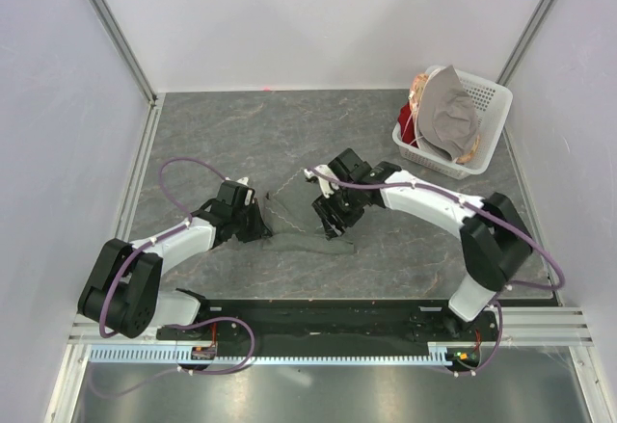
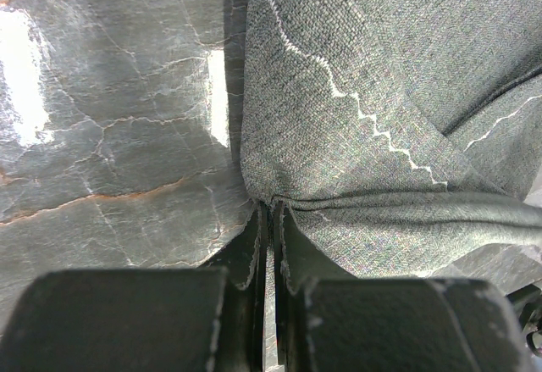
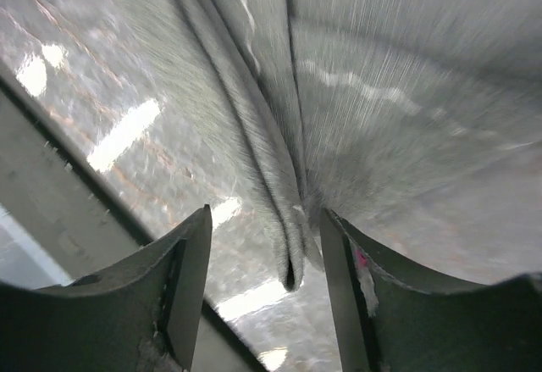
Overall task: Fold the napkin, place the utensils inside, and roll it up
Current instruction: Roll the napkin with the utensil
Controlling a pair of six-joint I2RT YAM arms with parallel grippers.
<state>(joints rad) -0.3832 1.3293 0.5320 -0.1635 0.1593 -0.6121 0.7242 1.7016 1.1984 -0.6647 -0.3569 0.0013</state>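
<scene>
The dark grey-green napkin (image 1: 304, 243) lies bunched on the marble table between my two grippers. My left gripper (image 1: 254, 223) is shut on the napkin's gathered edge; in the left wrist view the jaws (image 2: 271, 213) pinch the cloth (image 2: 381, 92), whose light zigzag hem runs across it. My right gripper (image 1: 333, 221) stands over the napkin's right end. Its jaws (image 3: 264, 215) are open, and a hanging fold of the napkin (image 3: 279, 186) sits between them, close to the right finger (image 3: 339, 262). This view is blurred. The utensils are out of view.
A white basket (image 1: 487, 105) stands at the back right, holding a paler grey-beige cloth (image 1: 448, 115) and something red. White walls with metal rails bound the table on three sides. The black base rail (image 1: 318, 322) runs along the near edge.
</scene>
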